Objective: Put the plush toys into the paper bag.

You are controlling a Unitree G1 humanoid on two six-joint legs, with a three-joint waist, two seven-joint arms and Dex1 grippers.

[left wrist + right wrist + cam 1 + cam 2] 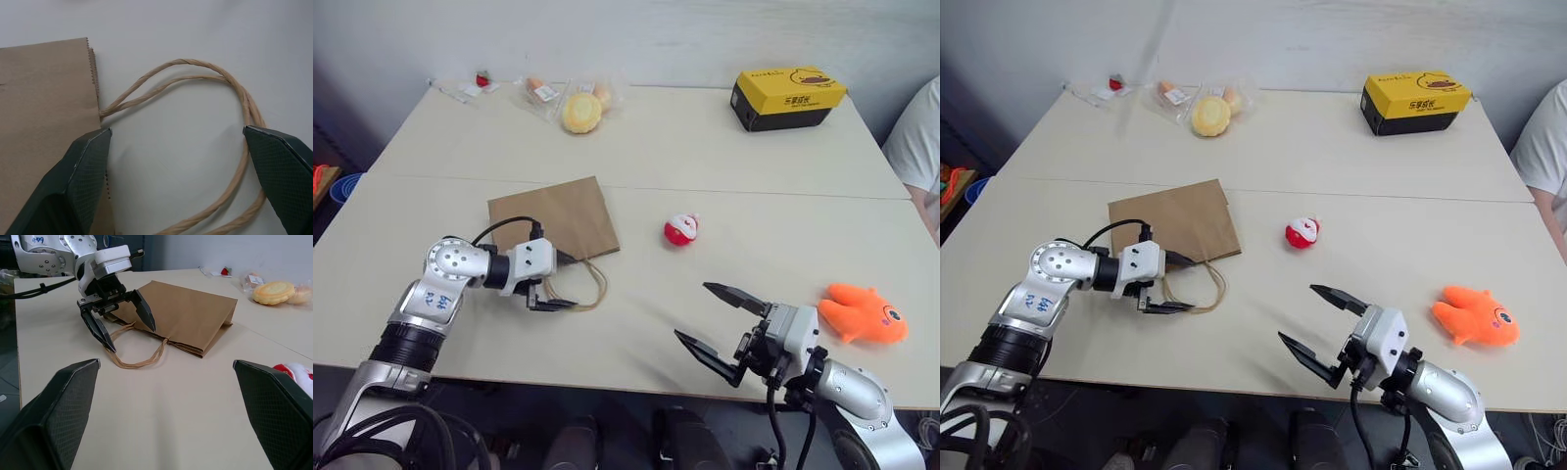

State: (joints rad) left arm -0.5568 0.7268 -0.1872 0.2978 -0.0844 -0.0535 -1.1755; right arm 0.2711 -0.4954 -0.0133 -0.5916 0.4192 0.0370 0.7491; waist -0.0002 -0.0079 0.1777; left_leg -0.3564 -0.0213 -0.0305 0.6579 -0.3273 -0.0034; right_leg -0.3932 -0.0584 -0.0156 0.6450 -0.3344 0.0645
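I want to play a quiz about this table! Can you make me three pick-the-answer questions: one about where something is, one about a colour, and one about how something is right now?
1. Where is the left pincer?
A. over the bag's handles
B. over the box
C. by the fish

2. What colour is the fish?
A. blue
B. orange
C. green

3. How is the bag?
A. standing
B. lying flat
C. hanging

Answers: 1 A, its fingers straddle the cord loops. 2 B, it is bright orange. 3 B, it lies flat on the table.
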